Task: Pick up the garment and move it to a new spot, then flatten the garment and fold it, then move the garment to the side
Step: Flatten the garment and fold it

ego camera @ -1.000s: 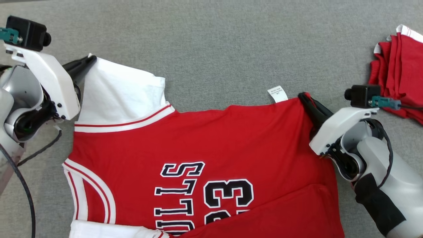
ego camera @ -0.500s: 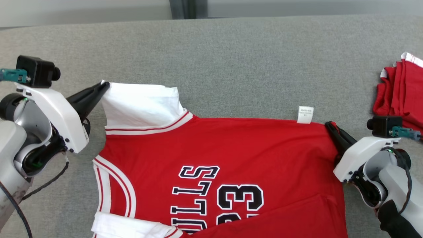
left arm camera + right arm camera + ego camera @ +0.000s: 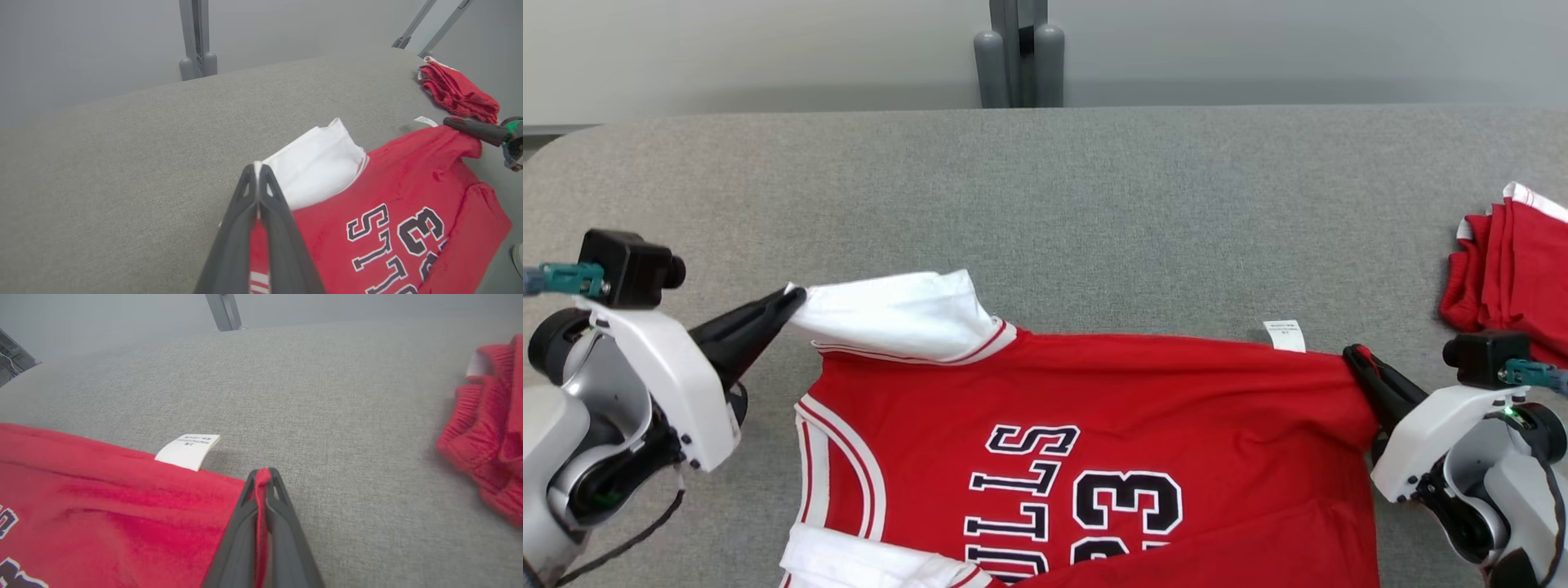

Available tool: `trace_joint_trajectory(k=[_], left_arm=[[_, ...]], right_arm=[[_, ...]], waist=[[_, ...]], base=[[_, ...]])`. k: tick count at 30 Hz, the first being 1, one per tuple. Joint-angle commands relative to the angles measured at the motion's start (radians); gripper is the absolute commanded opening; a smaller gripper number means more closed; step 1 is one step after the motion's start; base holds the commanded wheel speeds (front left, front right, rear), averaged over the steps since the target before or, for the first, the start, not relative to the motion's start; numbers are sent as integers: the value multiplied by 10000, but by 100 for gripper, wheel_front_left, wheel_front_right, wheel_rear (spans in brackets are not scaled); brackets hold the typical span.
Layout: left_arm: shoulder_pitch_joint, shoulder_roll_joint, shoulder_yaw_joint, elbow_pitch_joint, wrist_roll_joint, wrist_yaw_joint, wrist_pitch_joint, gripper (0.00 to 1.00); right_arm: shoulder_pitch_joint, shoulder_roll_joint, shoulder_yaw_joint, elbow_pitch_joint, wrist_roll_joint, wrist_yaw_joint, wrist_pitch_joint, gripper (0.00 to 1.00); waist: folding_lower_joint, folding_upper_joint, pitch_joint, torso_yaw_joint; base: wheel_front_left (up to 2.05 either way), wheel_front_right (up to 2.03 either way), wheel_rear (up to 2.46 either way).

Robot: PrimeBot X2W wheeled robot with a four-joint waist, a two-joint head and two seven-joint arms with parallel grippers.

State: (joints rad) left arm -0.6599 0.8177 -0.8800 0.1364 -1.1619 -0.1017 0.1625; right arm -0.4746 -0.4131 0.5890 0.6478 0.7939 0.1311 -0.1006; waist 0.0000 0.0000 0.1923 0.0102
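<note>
The garment (image 3: 1094, 392) is a red jersey with white sleeves and black lettering, stretched between my two grippers over the grey table. My left gripper (image 3: 796, 296) is shut on the tip of its white sleeve (image 3: 318, 163), with cloth pinched at the fingertips (image 3: 257, 167). My right gripper (image 3: 1354, 356) is shut on the red hem corner, and red fabric shows between its fingers (image 3: 261, 477). A white care label (image 3: 188, 451) sticks out of the hem just left of that grip. The jersey's lower part runs off the bottom of the head view.
A second red garment (image 3: 1507, 269) lies bunched at the table's right edge, close to my right wrist. The grey table (image 3: 1045, 204) stretches bare behind the jersey to its far edge. A grey post (image 3: 1017, 53) stands past that edge.
The head camera has tilted up, so the far edge and post came into view. Both grippers keep their grips while the jersey is drawn toward me, its white sleeve now lifted higher and bunched narrower.
</note>
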Motion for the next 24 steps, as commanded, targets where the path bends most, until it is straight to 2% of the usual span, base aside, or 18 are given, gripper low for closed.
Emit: trace_joint_trajectory(k=[1, 11, 24], left_arm=[[266, 255, 8, -271, -24, 134, -57, 0], [1513, 1487, -135, -1951, -544, 702, 285, 0], [2470, 2612, -567, -3468, -1186, 777, 1163, 0]], right_arm=[[266, -144, -142, -212, -118, -9, 120, 0], [1683, -616, -778, -1823, -649, -9, 1479, 0], [3062, -875, -1799, -4052, -1282, -9, 3460, 0]], waist=[[0, 0, -145, 24], [0, 0, -447, 169], [0, 0, -516, 301]], base=[[0, 0, 0], [0, 0, 0], [0, 0, 0]])
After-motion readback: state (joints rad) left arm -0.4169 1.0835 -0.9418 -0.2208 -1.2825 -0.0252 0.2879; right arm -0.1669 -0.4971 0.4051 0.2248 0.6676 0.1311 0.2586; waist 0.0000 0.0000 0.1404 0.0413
